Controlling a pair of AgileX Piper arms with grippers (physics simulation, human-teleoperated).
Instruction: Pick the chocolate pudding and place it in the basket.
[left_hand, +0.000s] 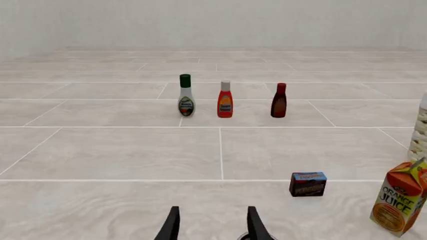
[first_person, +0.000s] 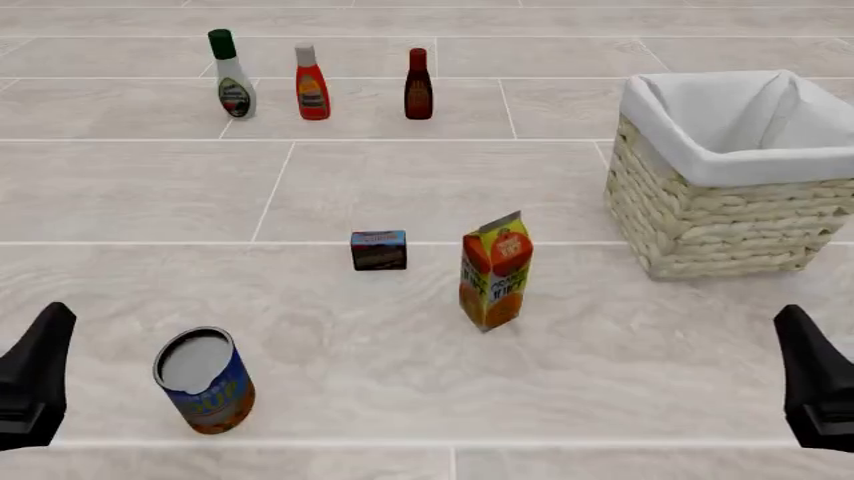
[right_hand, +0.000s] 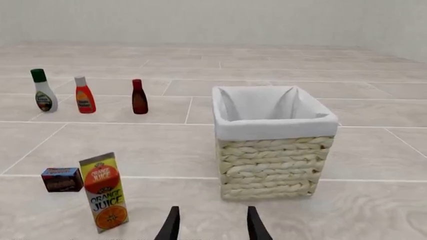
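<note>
Front view: wicker basket (first_person: 727, 215), white cloth lining, far right on the bench (first_person: 400, 190), nothing inside. Orange juice carton (first_person: 495, 270) upright at centre. Soup can (first_person: 204, 380) near left, upright. Chocolate pudding (first_person: 379, 250) just left of the carton, apart from it, standing on its long edge, long axis left-right. Left pincer (left_hand: 212, 227) and right pincer (right_hand: 212, 225) both apart, holding nothing.

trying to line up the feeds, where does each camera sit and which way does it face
Front: fixed above and behind the arms, looking forward and down at the chocolate pudding and basket; both grippers show at the lower corners.
Left wrist: behind the left gripper, facing the pudding and three bottles.
Right wrist: behind the right gripper, facing the basket.
All three share the pudding, juice carton and bottles.
</note>
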